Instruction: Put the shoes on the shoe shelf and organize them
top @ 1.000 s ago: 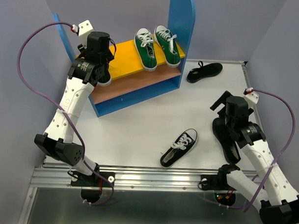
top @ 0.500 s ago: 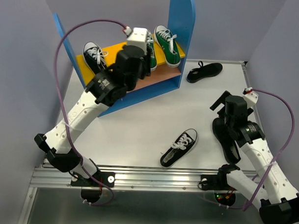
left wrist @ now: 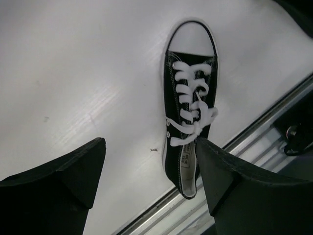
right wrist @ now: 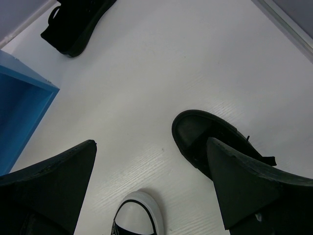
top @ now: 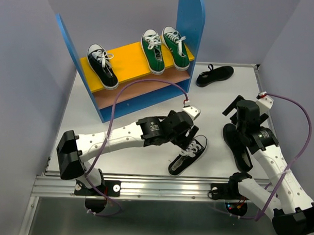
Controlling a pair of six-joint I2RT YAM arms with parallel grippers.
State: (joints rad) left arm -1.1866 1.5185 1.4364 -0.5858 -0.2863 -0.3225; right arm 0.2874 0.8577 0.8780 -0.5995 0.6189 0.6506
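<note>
Newly shelved: one black sneaker (top: 102, 66), left end of the shoe shelf's (top: 67, 39) yellow board (top: 129, 55), beside two green sneakers (top: 153, 51). Left gripper (left wrist: 149, 152), jaws spread and empty, has swung from shelf to hover over second black sneaker (left wrist: 190, 128) near bench's front edge; likely the next pickup. Right gripper (right wrist: 150, 147), jaws apart, unmoved above all-black shoe (right wrist: 205, 137) by right edge.

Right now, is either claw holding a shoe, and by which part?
Nothing is held. The left claw is open above the black sneaker, the right claw open above the all-black shoe.
</note>
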